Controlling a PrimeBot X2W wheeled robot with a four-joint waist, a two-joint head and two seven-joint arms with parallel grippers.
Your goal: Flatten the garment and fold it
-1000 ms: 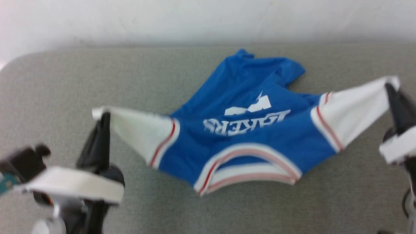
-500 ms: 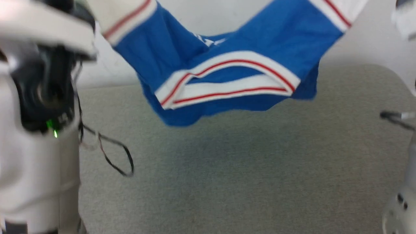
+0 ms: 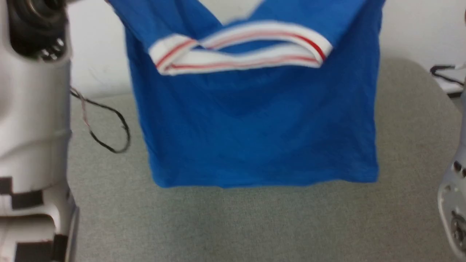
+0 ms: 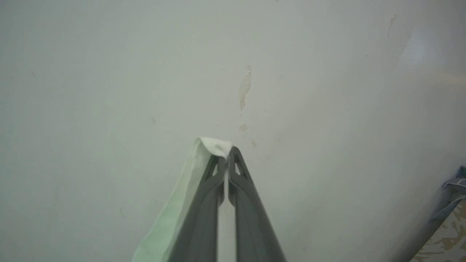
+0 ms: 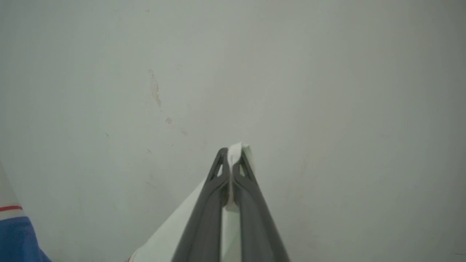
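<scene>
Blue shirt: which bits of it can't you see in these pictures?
Head view: the shirt runs off the top edge, so its sleeves are cut off there.
Head view: its far side is hidden by its own cloth, and the striped collar is blurred.
Left wrist view: the left pincer pinches a white bit of the shirt; the rest leaves by the bottom edge.
Right wrist view: the same for the right pincer.

Nothing legible here: no lettering, number or label readable on the garment (image 3: 255,127), plain blue side showing.
</scene>
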